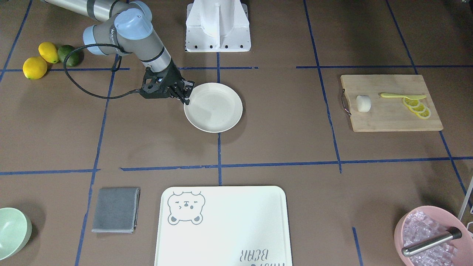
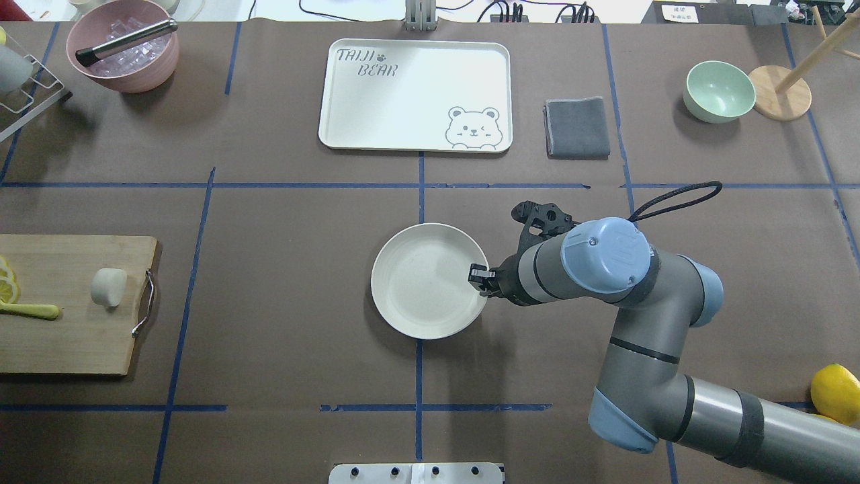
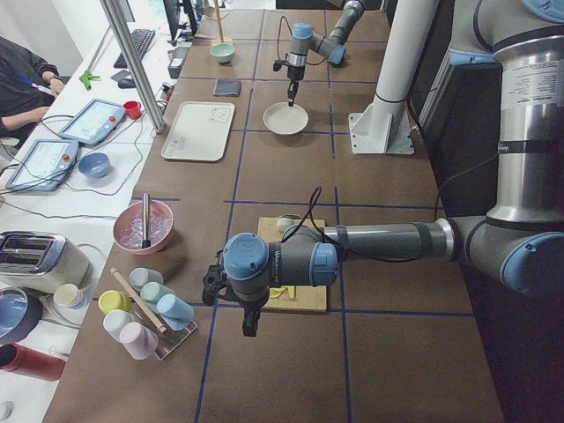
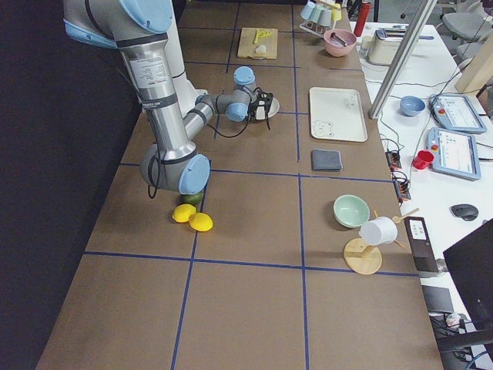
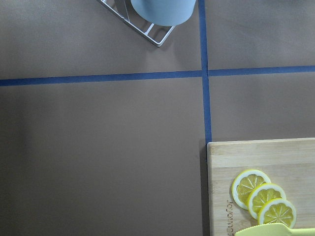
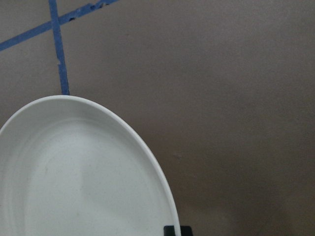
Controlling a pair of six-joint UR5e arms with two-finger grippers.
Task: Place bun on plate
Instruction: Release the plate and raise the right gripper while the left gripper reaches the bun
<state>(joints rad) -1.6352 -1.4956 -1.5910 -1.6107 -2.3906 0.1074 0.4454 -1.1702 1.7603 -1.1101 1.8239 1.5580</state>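
Find the bun (image 2: 108, 287) on the board (image 2: 67, 343), at 9 o'clock from the plate (image 2: 413, 296) in the overhead view and well apart from it. Note 3 lemon slices (image 5: 265, 199) and a knife (image 2: 28, 310) at the bun's 9 o'clock, near but not touching. See the right gripper (image 2: 478, 275) at the plate's 3 o'clock rim, fingers astride the edge, clamped. Spot the left gripper (image 3: 249, 323) only in the left side view, pointing down past the board's 9 o'clock end; cannot tell whether open or closed.

Going by the bare plate, expect pickup of the bun by the left arm next. Bring the left gripper straight above the bun, spread wide. Straddle the rounded flanks and close softly, as probably squashy. Lift clear of the board's handle (image 2: 144, 302) before heading toward 3 o'clock. Hold the plate steady, or get the right gripper off the rim first, to leave the centre free. Lower until touching, then let go.
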